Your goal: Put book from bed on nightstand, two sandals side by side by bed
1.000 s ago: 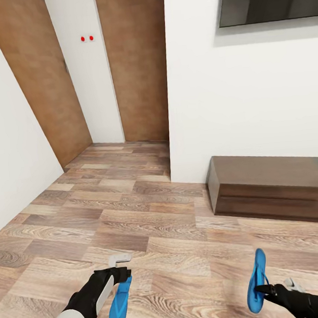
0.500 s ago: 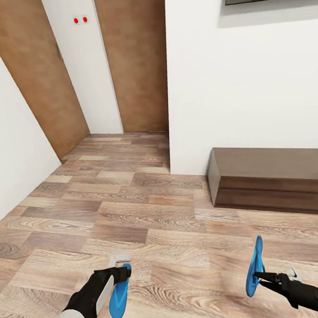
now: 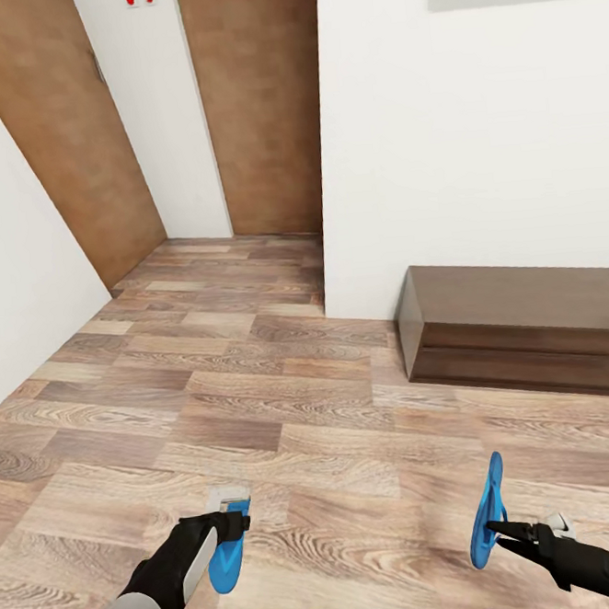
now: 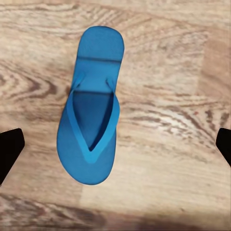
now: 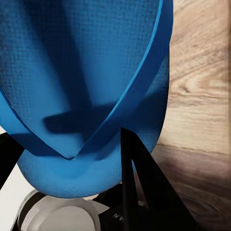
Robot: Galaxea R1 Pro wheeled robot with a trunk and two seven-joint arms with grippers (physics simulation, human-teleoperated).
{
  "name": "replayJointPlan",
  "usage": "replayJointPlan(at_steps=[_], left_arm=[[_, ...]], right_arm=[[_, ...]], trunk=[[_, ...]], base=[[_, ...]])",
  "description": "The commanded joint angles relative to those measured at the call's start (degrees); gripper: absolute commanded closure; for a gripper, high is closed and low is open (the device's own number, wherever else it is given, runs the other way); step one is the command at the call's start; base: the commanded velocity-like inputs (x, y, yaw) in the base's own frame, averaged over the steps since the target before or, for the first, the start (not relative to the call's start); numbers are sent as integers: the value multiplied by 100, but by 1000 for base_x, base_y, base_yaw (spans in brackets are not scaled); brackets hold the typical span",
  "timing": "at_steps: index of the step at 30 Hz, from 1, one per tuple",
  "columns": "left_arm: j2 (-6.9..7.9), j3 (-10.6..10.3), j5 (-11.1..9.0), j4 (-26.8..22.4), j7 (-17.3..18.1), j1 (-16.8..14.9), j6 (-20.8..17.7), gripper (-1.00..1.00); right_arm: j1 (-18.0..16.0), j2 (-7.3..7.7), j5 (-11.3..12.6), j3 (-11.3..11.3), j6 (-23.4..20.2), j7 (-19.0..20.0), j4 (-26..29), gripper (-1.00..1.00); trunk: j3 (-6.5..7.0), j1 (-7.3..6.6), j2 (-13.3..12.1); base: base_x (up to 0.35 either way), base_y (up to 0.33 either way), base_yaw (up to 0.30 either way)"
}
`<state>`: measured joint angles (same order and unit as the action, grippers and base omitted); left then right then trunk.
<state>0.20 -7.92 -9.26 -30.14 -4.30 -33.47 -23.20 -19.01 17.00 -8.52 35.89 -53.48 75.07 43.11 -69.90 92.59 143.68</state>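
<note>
The sandals are both in reach: my right gripper (image 3: 495,532) pinches one sandal (image 3: 486,512) by its edge, so it hangs upright on its side clear of the floor (image 3: 286,408). It looks light and floppy, so I judge a pinch at the strap or sole rim holds best. The other sandal (image 4: 92,107) lies flat, straps up, under my left gripper (image 3: 233,523), whose fingers (image 4: 9,149) are spread wide with nothing between them. Beyond the right gripper stands a long dark bench (image 3: 528,331) against the white wall (image 3: 475,142); ahead of the left, a hallway with wood doors (image 3: 255,106).
</note>
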Motion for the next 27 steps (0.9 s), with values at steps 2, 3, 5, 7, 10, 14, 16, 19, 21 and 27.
replayJointPlan(at_steps=[2, 3, 5, 7, 10, 14, 16, 19, 21, 27], left_arm=[[5, -34, -59, -10, -45, -1, -26, -100], [6, -34, -59, -10, -45, -1, -26, -100], [6, -34, -59, -10, -45, -1, -26, -100], [6, -30, -59, -10, -45, -1, -26, -100], [10, -27, -59, -13, -45, -1, -26, -100], [13, -26, -59, -18, -45, -1, -26, -100], [14, -26, -59, -18, -45, -1, -26, -100], [14, -26, -59, -19, -45, -1, -26, -100], [15, -26, -59, -19, -45, -1, -26, -100], [15, -27, -59, -19, -45, -1, -26, -100]], right_arm=[[-6, -4, -53, 23, -49, 51, 4, 100], [-6, -4, -53, 23, -49, 50, 4, 100], [-6, -4, -53, 23, -49, 48, 4, 100], [-6, -4, -53, 23, -49, 49, 2, 100], [-6, -4, -53, 23, -49, 47, 3, 100], [-6, -4, -53, 23, -49, 45, 1, 100], [-6, -4, -53, 23, -49, 44, 3, 100], [-6, -4, -53, 23, -49, 43, 3, 100], [-6, -4, -53, 23, -49, 43, 4, 100], [-6, -4, -53, 23, -49, 43, 4, 100]], trunk=[[-49, 4, 5], [-72, 6, 6], [-116, 11, 9], [-160, 17, 12], [-227, 24, 16], [-315, 35, 21], [-360, 40, 24], [-426, 48, 28], [-470, 53, 30], [-603, 68, 38]], base=[[0, 0, 0], [0, 0, 0], [0, 0, 0], [0, 0, 0], [0, 0, 0], [0, 0, 0], [0, 0, 0], [0, 0, 0], [0, 0, 0], [0, 0, 0]])
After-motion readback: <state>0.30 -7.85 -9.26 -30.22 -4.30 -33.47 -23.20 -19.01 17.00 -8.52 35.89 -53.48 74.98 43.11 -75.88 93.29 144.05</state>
